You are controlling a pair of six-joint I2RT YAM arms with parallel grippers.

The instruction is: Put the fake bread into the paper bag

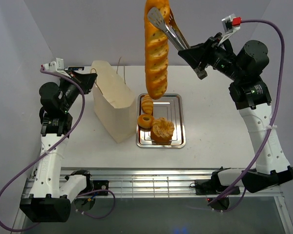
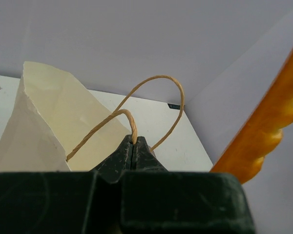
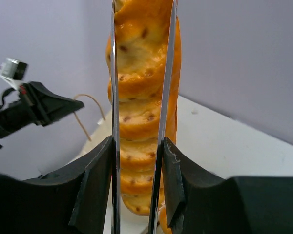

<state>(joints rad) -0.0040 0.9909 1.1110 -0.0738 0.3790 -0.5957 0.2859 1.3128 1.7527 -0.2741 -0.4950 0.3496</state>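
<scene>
- My right gripper (image 1: 188, 51) is clamped on the handles of the metal tongs (image 1: 168, 27). In the right wrist view its fingers (image 3: 95, 180) press against the two steel arms from outside.
- The tongs are pressed together on the baguette (image 1: 156, 48), gripping it near its upper end. It hangs upright in the air, and from above its lower tip shows over the far end of the silver tray (image 1: 178, 141).
- The baguette is not in the paper bag (image 1: 110, 105). The bag stands on the table just left of the tray, with its mouth open.
- My left gripper (image 1: 92, 78) is at the bag's far left corner. The left wrist view shows its jaws closed, pinching one string handle (image 2: 107, 122), while the second loop arches free behind it.
- The other bread pieces lie on the tray: the small ridged roll (image 1: 147, 103) farthest away, the ring doughnut (image 1: 145, 120) in the middle at the left edge, and the round bun (image 1: 162, 129) nearest.
</scene>
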